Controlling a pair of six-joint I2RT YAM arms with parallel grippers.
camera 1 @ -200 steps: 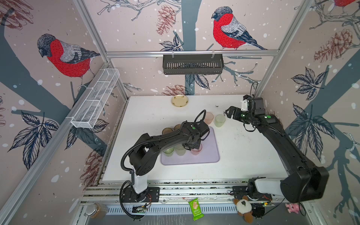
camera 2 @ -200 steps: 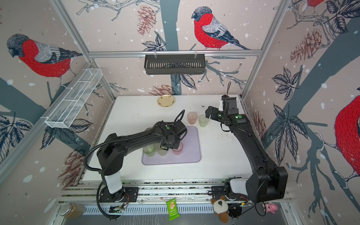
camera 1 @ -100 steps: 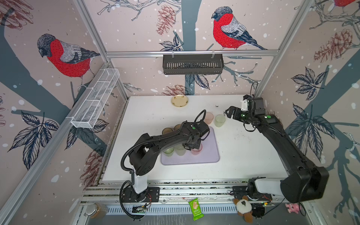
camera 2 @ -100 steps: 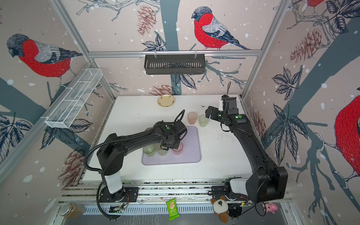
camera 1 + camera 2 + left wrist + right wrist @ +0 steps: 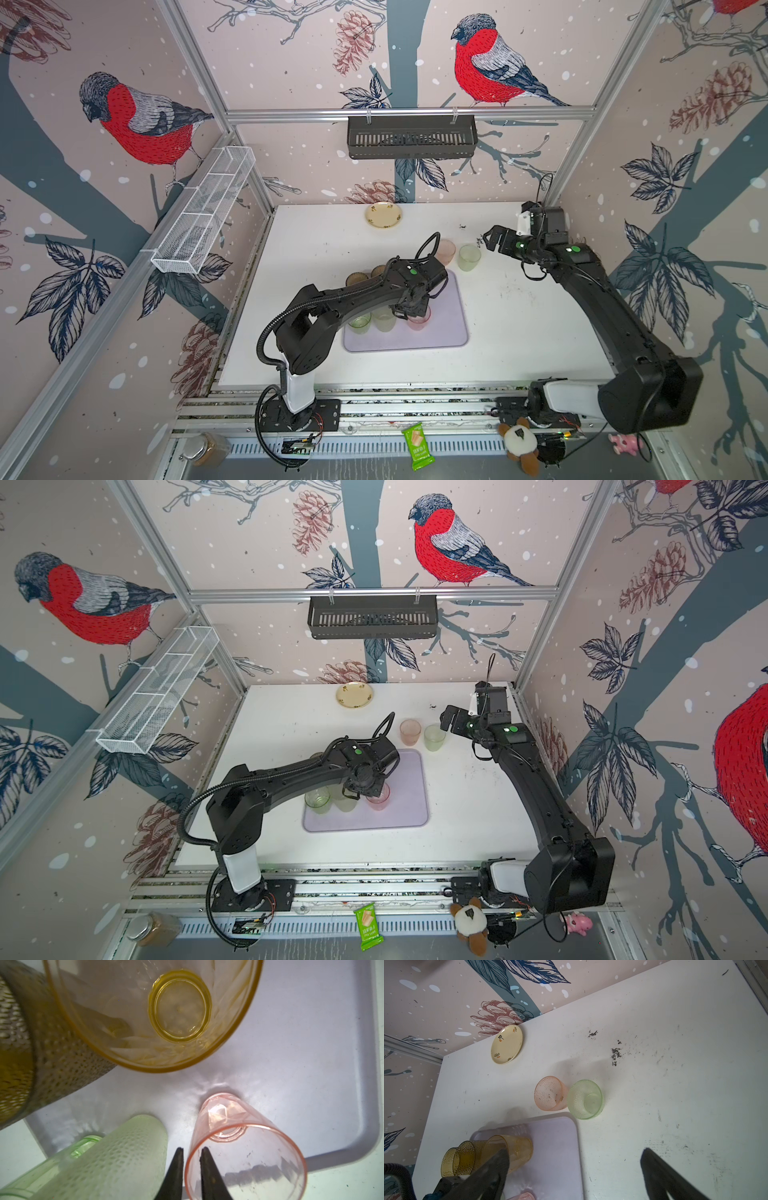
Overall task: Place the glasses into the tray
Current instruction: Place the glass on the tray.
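In a top view the left gripper (image 5: 409, 312) hangs over the pink glass (image 5: 418, 323), which stands on the tray (image 5: 446, 338). The right gripper (image 5: 487, 242) hovers above the tabletop (image 5: 540, 324). The left wrist view shows the left gripper's fingers (image 5: 176, 1167) slightly parted astride that glass's rim, not clamping it. The right wrist view shows the right gripper spread wide and empty. A peach glass (image 5: 549, 1094) and a green glass (image 5: 585, 1102) stand side by side just beyond the tray.

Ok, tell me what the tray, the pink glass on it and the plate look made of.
Tray: probably plastic, matte pale lavender, with soft moulded corners and a dull sheen. Pink glass: clear tinted plastic or glass, glossy and faceted; the tray shows through it. Plate: smooth cream, with small printed motifs; ceramic or melamine, cannot tell which.
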